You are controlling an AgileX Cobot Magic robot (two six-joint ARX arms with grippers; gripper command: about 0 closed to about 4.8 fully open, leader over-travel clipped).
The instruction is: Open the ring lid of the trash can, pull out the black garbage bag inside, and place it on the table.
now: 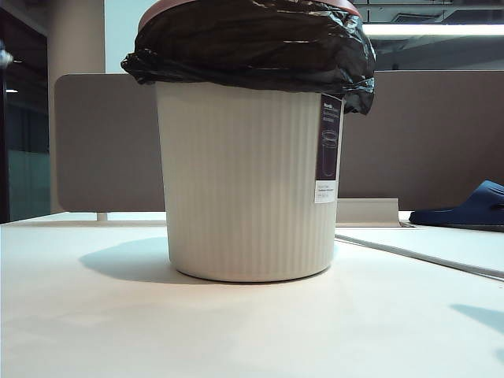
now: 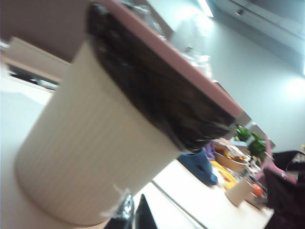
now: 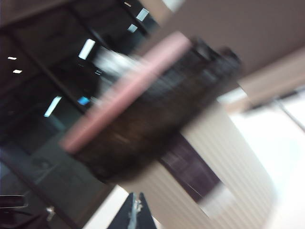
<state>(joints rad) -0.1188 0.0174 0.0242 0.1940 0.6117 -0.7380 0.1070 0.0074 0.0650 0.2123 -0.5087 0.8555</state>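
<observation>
Standing on the desk (image 1: 94, 315): bin (image 1: 244, 189), lid (image 1: 169, 6) on.
Bag (image 1: 252, 43) lines its rim; left claw (image 2: 133, 215) and right claw (image 3: 135, 213) clenched, empty, apart from it.

Bright exterior view, soft left shadow, both wrist views motion-blurred

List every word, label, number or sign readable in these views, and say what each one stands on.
No text can be read in any view.
Dark label on the trash can: lines of small print, too small to read.
Its white bottom part: small dark print, too small to read.
The same label in the right wrist view: blurred by motion, unreadable.
</observation>
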